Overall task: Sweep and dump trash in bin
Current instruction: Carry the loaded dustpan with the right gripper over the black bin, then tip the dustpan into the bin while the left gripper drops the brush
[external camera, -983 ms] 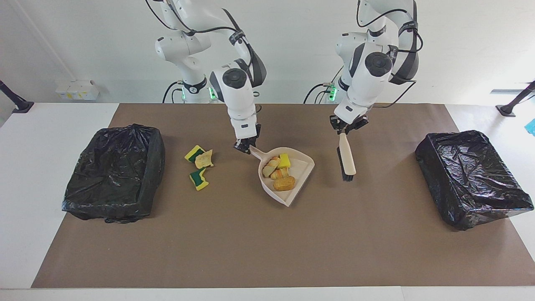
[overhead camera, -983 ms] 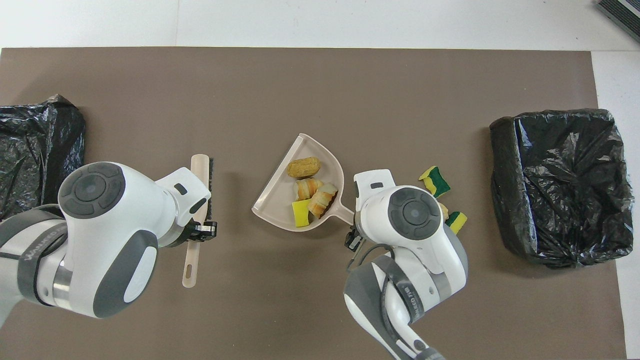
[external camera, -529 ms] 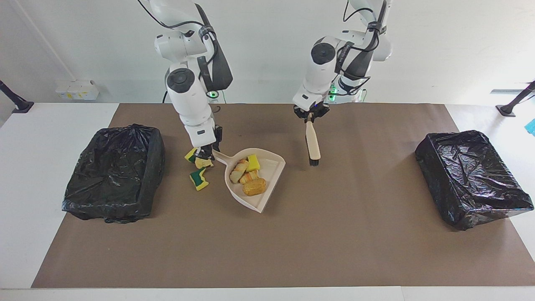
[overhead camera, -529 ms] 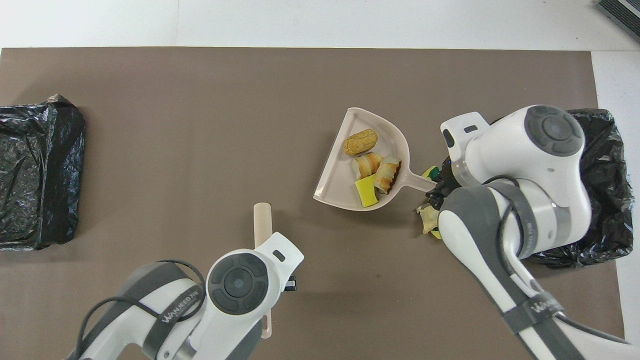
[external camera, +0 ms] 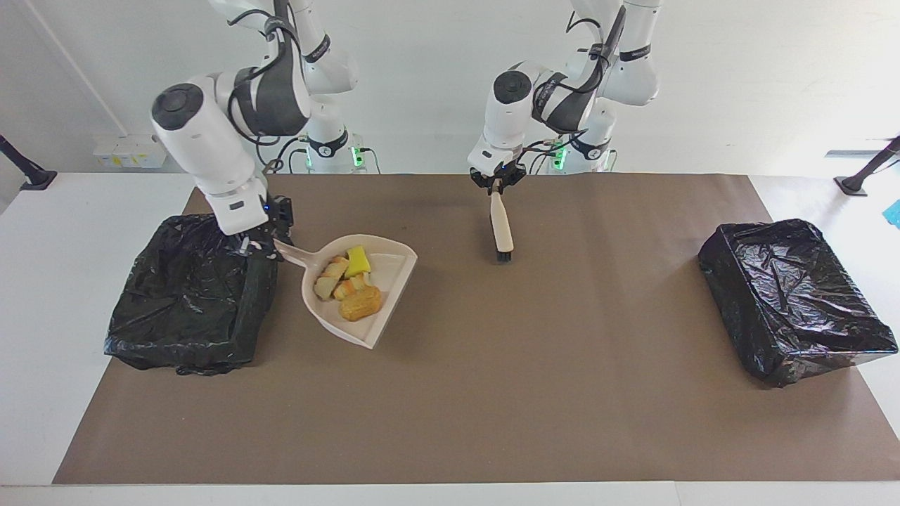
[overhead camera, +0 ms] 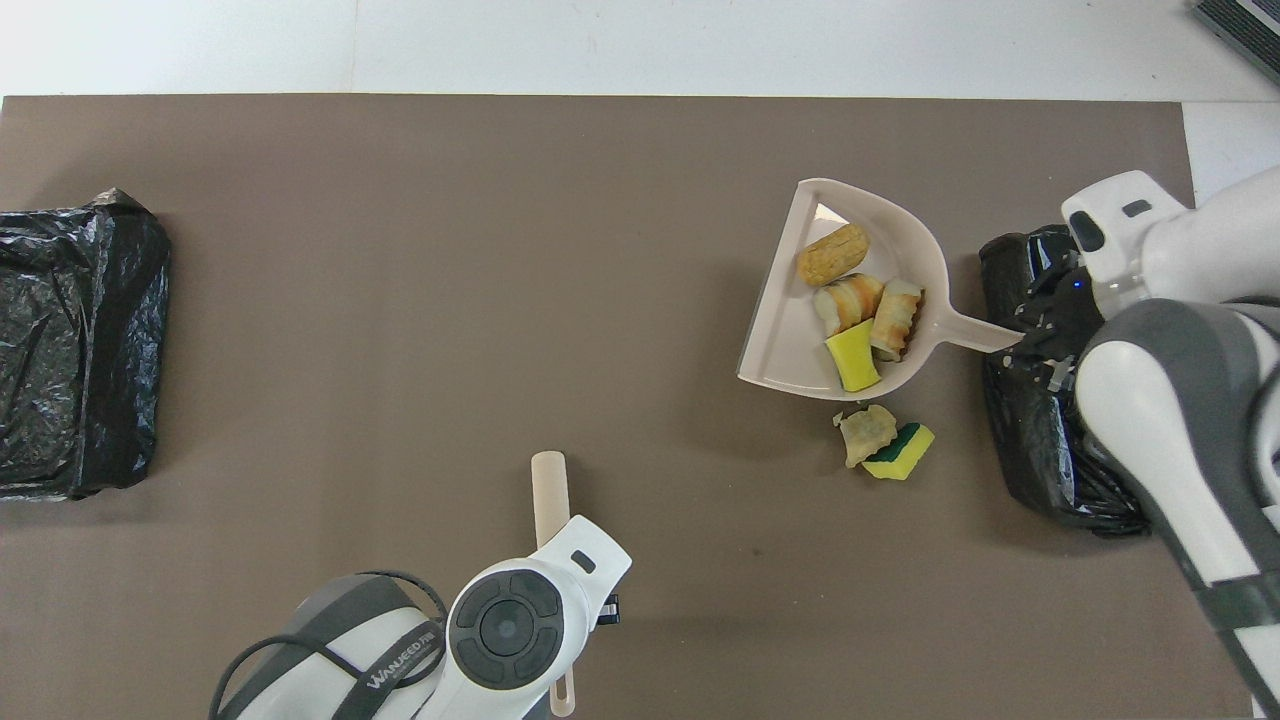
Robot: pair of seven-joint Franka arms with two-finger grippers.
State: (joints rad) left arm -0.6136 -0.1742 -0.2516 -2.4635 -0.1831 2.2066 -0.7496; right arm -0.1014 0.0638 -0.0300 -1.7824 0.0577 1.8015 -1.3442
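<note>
Riding dustpan [external camera: 355,292], trash [external camera: 348,281] beside right gripper [external camera: 261,242].

One camera sits high across the table [external camera: 42,295], facing the robots and taking in the whole brown mat [external camera: 492,393]. The other looks steeply down from above the robots' end. Both share the mat, half a turn apart.

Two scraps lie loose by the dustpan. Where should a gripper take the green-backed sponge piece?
Probably come straight down on the sponge piece and pinch across its two ends. It lies flat, and the tan scrap touches one long edge, so the ends look free.
</note>
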